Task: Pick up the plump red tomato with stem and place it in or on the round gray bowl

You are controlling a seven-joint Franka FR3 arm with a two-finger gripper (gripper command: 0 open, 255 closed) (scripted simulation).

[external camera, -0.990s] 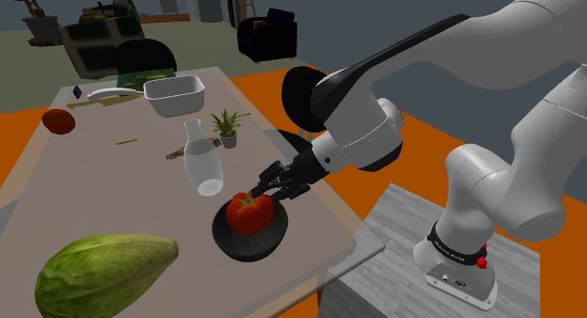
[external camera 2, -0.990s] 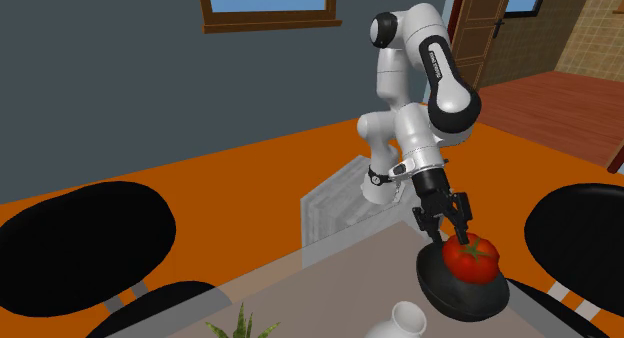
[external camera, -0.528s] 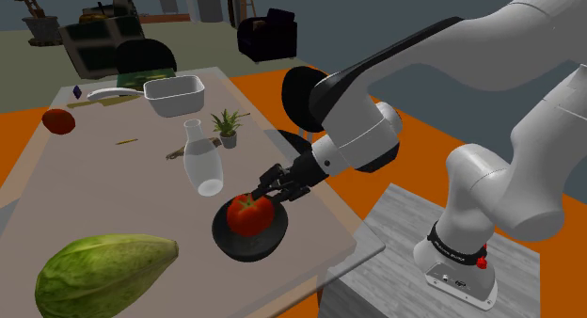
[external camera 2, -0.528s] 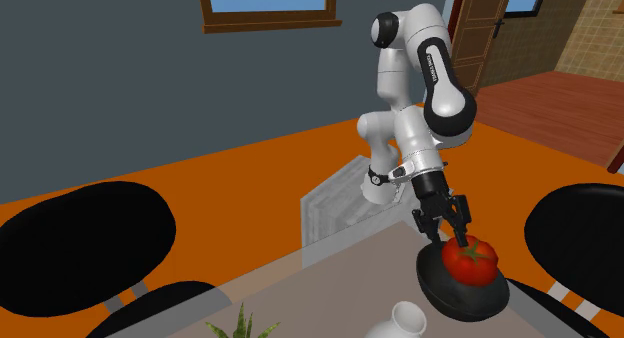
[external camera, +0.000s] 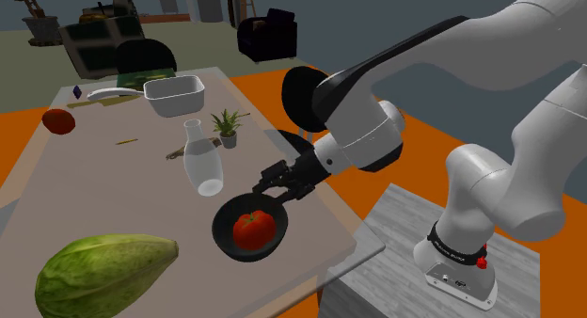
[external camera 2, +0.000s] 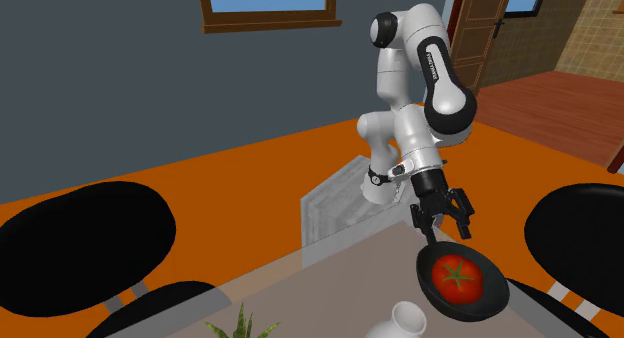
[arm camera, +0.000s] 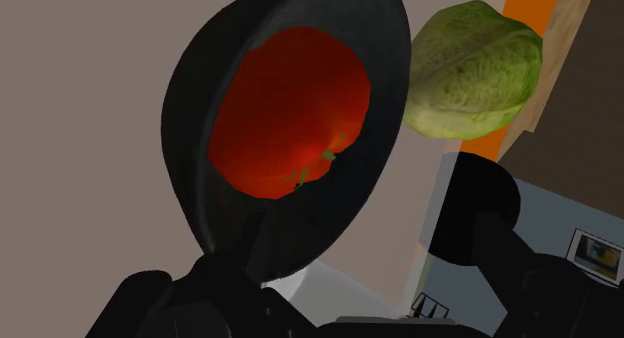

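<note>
The red tomato [external camera: 252, 229] with its green stem lies inside the round dark bowl [external camera: 221, 233] near the table's front edge. My gripper [external camera: 270, 185] hangs just above the bowl's rim, on the arm's side, open and holding nothing. In the second exterior view the tomato [external camera 2: 457, 277] rests stem-up in the bowl [external camera 2: 497, 296], and the gripper [external camera 2: 442, 224] stands spread above it, apart from the fruit. The wrist view looks down on the tomato [arm camera: 285, 111] in the bowl [arm camera: 190, 116], beyond the black fingers [arm camera: 150, 304].
A big green melon-like fruit [external camera: 103, 274] lies at the table's near corner. A clear glass carafe [external camera: 202, 161], a small potted plant [external camera: 227, 128], a white rectangular dish [external camera: 175, 95] and a red object [external camera: 58, 120] stand farther back. The table edge [external camera: 348, 246] runs close beside the bowl.
The fingers have opened and let go of the tomato, which has dropped from rim height down into the bowl. The gripper has lifted slightly.
</note>
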